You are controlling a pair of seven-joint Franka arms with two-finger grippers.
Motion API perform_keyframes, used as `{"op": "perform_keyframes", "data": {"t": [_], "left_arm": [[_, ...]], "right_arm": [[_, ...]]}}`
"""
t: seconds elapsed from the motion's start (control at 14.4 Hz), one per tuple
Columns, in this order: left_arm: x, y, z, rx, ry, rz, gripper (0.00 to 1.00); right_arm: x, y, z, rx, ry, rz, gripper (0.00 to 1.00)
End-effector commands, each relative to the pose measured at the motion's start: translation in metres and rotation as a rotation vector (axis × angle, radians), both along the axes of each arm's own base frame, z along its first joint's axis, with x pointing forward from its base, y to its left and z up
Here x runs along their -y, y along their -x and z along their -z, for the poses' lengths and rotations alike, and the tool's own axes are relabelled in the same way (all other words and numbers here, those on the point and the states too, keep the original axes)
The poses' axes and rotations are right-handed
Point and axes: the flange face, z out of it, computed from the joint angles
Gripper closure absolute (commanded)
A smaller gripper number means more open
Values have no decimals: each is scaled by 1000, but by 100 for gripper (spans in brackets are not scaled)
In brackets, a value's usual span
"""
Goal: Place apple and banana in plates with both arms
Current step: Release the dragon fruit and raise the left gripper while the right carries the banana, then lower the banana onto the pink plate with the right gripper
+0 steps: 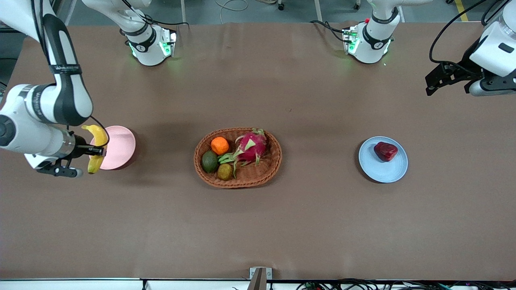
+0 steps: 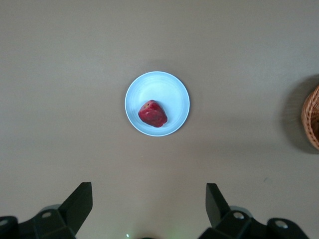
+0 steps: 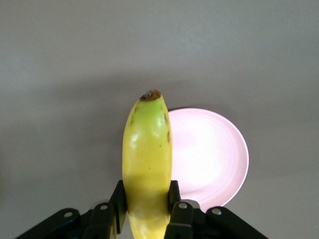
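Brown matte table (image 1: 258, 225): your working surface, carrying every item listed below.

Light blue plate (image 1: 383, 159), at right of the frame in the front view: holds the apple (image 1: 385, 151), dark red and glossy, resting toward the upper part of the dish. Judge this half of the task done.

Pale pink plate (image 1: 119, 147), at left of the frame: nothing lies on it yet.

Banana (image 1: 96, 148), yellow with a dark tip: gripped about its middle by the right pincer (image 1: 98, 151), clenched on the fruit from both sides. In the front view it hangs over the pink plate's edge on the side of the right arm's end of the table; in the right wrist view the plate (image 3: 209, 154) sits off to one side of the banana (image 3: 147, 164), not squarely beneath it. You will likely need to carry it toward the plate's centre, lower it and let go. That is what remains.

Left pincer (image 1: 439, 80), at the upper right of the frame: released, jaws standing wide apart, grasping nothing. The left wrist view looks down past it on the blue plate (image 2: 172, 89) and apple (image 2: 152, 113), well apart from it. This arm waits.

Wicker basket (image 1: 238, 158), oval, centre of the frame, between the two plates: contains a dragon fruit (image 1: 250, 147), an orange (image 1: 219, 145), an avocado (image 1: 209, 161) and a small brownish fruit (image 1: 225, 171). None belongs to your task; leave them.
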Motion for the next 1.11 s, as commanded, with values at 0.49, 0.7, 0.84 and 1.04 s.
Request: {"op": "perform_keyframes", "data": {"t": [0.49, 0.7, 0.84, 1.04], "left_arm": [[4, 2, 6, -2, 7, 25, 0], [3, 1, 7, -4, 7, 23, 0], [3, 1, 6, -2, 7, 22, 0], [-1, 1, 5, -2, 7, 14, 0]], "right_arm": [[23, 54, 53, 46, 24, -3, 76], [27, 58, 65, 24, 22, 6, 73], [28, 56, 77, 30, 24, 6, 73], [28, 55, 94, 35, 25, 5, 73]]}}
